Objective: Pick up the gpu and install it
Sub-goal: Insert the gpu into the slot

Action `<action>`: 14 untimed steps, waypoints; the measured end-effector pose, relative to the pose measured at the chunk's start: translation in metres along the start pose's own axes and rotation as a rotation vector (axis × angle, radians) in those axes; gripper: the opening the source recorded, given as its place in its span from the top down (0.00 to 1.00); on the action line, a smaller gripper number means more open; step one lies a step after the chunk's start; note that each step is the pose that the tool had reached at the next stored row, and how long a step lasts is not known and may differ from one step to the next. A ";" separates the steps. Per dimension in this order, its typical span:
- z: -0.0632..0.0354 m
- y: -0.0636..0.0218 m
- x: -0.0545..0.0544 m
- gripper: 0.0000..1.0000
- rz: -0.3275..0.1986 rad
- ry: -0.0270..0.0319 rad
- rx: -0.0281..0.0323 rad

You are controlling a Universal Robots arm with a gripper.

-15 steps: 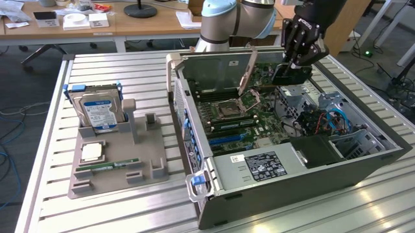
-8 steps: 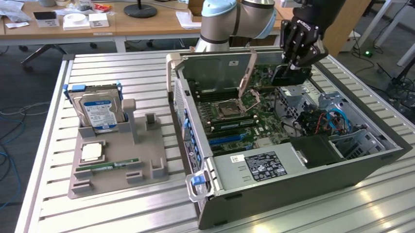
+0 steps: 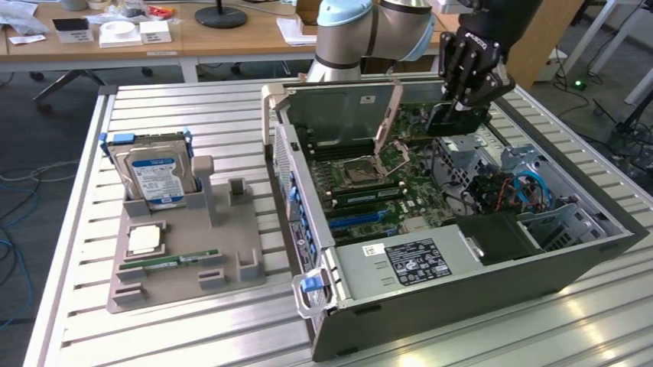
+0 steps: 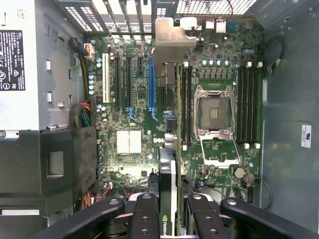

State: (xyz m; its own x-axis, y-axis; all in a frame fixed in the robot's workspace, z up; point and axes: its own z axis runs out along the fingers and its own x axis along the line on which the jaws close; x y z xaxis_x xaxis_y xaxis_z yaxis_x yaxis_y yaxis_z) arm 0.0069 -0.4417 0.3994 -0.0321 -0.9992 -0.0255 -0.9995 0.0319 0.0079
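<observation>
The hand point(image 3: 461, 107) point(image 4: 168, 209) is clamped on the gpu point(image 3: 449, 122) point(image 4: 168, 172), its dark fingers point(image 4: 144, 219) pressed against either face of the card; the card hangs on edge beneath it, inside the open computer case point(image 3: 571, 248) and over the motherboard point(image 3: 398, 187) point(image 4: 129, 119); whether its lower edge touches the board I cannot tell. In the wrist view the gpu is seen edge-on, a thin dark strip running away from the hand, with its silvery bracket point(image 4: 172, 42) at the far end, toward the case's slotted rear wall point(image 4: 114, 10); the card lies between the blue slot point(image 4: 151, 84) and the CPU socket point(image 3: 365, 172) point(image 4: 215, 112), just beside the blue slot. The robot arm point(image 3: 372, 30) reaches in from the far side of the case. The grey power supply point(image 3: 408, 264) point(image 4: 17, 64) fills the near end of the case in the exterior view. The case lies on its side on the slatted metal counter point(image 3: 204, 115); well apart, toward the exterior view's left, a grey holder point(image 3: 183, 271) stands on the same counter, carrying an upright hard drive point(image 3: 155, 177), a CPU chip point(image 3: 144, 241) and a green RAM stick point(image 3: 168, 261).
</observation>
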 end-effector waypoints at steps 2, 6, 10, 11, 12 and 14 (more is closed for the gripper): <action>0.0019 0.0020 0.000 0.73 0.000 -0.0003 0.0029; 0.0063 0.0077 0.000 0.73 -0.001 -0.0005 0.0175; 0.0106 0.0128 0.001 0.73 -0.001 -0.0007 0.0214; 0.0118 0.0136 0.001 0.73 0.000 -0.0007 0.0214; 0.0131 0.0142 0.001 0.73 0.000 -0.0007 0.0214; 0.0159 0.0151 0.001 0.73 0.000 -0.0006 0.0213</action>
State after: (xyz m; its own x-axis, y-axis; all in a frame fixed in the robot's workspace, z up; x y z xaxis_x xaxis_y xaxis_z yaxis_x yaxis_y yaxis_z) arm -0.0083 -0.4417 0.3836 -0.0317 -0.9992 -0.0261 -0.9994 0.0320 -0.0134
